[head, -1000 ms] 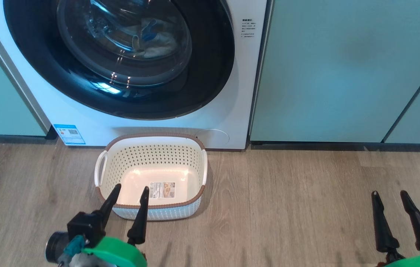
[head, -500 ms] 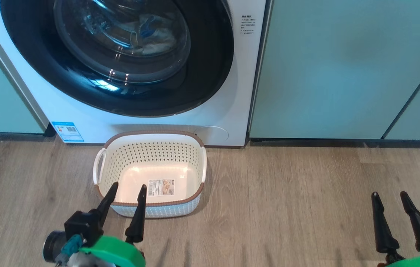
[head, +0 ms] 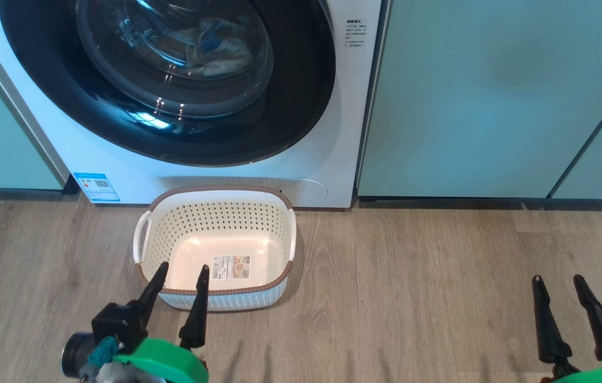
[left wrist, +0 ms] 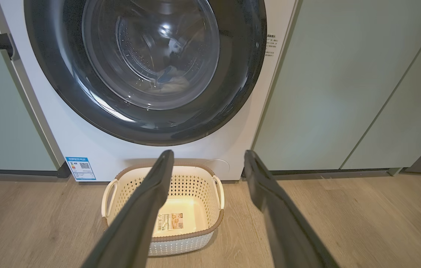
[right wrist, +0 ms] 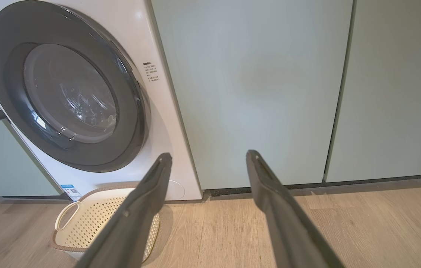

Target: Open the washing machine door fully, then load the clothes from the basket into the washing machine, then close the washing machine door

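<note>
Head view: washing machine door (head: 301,106) closed, clothes (head: 221,58) inside; basket (head: 216,218) on floor (head: 412,298); left claw (head: 183,266) and right claw (head: 557,277) spread.

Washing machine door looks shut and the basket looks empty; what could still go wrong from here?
1. The washing machine door sits flush, with the clothes behind its glass, but no picture shows whether the latch has caught. If it has not, the door could swing open.
2. In the head view the open left gripper hangs at the near rim of the empty basket. A forward move could shove the basket against the washing machine.
</note>
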You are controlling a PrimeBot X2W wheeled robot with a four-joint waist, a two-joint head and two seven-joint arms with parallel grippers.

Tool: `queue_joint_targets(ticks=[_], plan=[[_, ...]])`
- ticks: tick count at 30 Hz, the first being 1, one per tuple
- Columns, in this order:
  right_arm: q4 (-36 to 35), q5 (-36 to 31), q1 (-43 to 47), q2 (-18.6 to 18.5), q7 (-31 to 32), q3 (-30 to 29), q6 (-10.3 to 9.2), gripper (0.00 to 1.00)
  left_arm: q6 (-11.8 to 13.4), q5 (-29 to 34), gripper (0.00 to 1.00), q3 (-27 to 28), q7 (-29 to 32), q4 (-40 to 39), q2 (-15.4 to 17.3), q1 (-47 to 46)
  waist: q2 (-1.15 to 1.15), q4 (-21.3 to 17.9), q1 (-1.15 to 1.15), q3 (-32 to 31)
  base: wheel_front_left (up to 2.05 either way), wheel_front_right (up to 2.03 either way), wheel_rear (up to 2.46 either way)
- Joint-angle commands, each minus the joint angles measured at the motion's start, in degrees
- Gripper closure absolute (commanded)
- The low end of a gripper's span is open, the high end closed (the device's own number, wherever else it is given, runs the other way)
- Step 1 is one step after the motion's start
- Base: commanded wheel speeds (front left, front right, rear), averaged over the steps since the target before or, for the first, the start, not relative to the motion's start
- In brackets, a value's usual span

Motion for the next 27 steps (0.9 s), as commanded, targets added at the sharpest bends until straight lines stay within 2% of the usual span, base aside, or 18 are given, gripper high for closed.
queue_joint_targets(ticks=[1, 9, 10, 15, 27], plan=[[-1.88, -0.42, -1.81, -0.43, -0.22, 0.76, -0.20, 0.00, 0.24, -0.21, 0.00, 1.52, -0.27, -2.01, 0.83, -2.04, 0.00, 0.01, 0.00, 0.07, 0.00, 0.00, 0.00], [-1.60, -0.01, -2.23, -0.83, -0.23, 0.96, -0.20, 0.00, 0.33, -0.55, 0.00, 1.17, -0.43, -1.76, 0.97, -2.41, 0.00, 0.05, 0.00, 0.62, 0.00, 0.00, 0.00], [0.07, 0.02, -0.01, 0.01, 0.00, 0.03, 0.01, 1.00, 0.21, -0.32, 1.00, -0.90, -0.01, 0.09, 0.09, -0.03, 0.00, 0.05, 0.00, 0.65, 0.00, 0.00, 0.00], [3.11, 0.45, 0.42, 0.30, 0.06, 0.73, 0.02, 1.00, 0.10, -0.74, 1.00, -1.54, 0.05, 3.36, -0.72, 0.41, 0.00, 0.08, 0.00, 0.67, 0.00, 0.00, 0.00], [3.67, 8.32, -0.83, 0.10, 1.68, 0.53, 0.00, 1.00, -0.61, -8.55, 1.00, -0.47, 1.46, 4.42, -0.85, -0.77, 0.00, 0.46, 0.00, 0.49, 0.00, 0.00, 0.00]])
